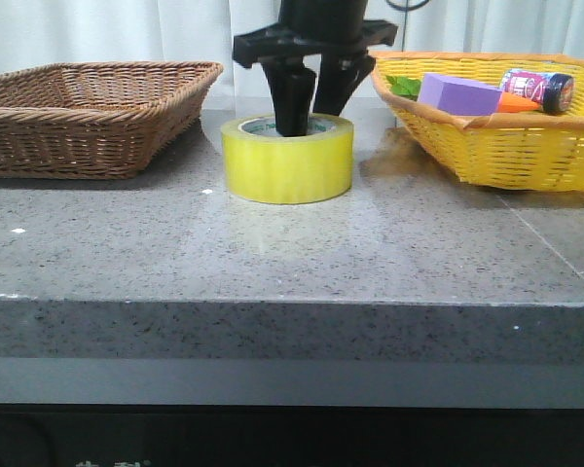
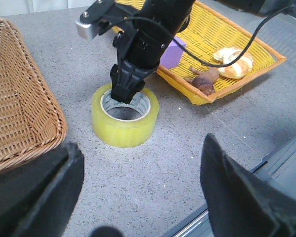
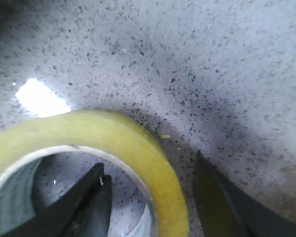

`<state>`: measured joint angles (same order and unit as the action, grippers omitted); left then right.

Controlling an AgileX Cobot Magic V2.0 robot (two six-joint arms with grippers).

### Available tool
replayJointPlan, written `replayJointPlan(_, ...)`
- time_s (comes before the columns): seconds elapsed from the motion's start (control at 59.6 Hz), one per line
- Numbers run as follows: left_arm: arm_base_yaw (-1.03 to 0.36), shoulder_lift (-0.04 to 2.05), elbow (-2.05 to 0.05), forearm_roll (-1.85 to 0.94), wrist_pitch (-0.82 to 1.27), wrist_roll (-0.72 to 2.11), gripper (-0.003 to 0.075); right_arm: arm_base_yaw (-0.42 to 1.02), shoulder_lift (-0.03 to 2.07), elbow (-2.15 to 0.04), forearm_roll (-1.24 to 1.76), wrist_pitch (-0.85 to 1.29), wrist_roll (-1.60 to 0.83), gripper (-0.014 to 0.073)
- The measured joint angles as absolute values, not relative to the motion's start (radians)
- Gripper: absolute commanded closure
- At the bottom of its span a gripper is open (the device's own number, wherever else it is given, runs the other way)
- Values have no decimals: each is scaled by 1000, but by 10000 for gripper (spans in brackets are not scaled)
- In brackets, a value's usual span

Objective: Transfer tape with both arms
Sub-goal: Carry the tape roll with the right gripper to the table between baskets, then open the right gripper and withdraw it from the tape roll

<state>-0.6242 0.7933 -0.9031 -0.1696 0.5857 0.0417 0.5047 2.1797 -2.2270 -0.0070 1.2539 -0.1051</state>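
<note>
The tape (image 1: 287,161), a wide yellow roll with a white core, stands flat on the grey stone table (image 1: 273,253). My right gripper (image 1: 311,112) reaches down from above and straddles the roll's far wall. One finger is inside the core and the other outside, and neither touches the wall. In the right wrist view the tape (image 3: 113,133) wall passes between the spread fingers of the right gripper (image 3: 148,165). My left gripper (image 2: 139,148) hovers open over bare table, short of the tape (image 2: 125,116), and holds nothing. It does not show in the front view.
A brown wicker basket (image 1: 88,107) stands left of the roll. To the right is a yellow basket (image 1: 496,146) holding a purple block (image 1: 457,94), a bottle (image 1: 535,88) and bread (image 2: 232,57). The table's front edge (image 1: 292,302) is close.
</note>
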Motion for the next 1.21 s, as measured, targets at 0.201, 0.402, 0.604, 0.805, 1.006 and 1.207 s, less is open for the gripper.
replayJointPlan(0.201,-624,793,-903,-170,586,42,230,505,2045,-2227,0,1254,-92,181)
replayJointPlan(0.402,-624,793,-903,-170,586,42,230,497,1868,-2227,29,1256,-64,181)
replayJointPlan(0.604,-624,793,-903,-170,586,42,230,492,1677,-2107,69,1256,-56,181)
replayJointPlan(0.805,-624,793,-903,-170,586,42,230,490,1484,-1839,108,1170,-50,181)
replayJointPlan(1.006,-624,793,-903,-170,586,42,230,490,1306,-1546,135,1007,-49,181)
replayJointPlan(1.207,-624,793,-903,-170,586,42,230,490,1136,-1268,141,828,-49,181)
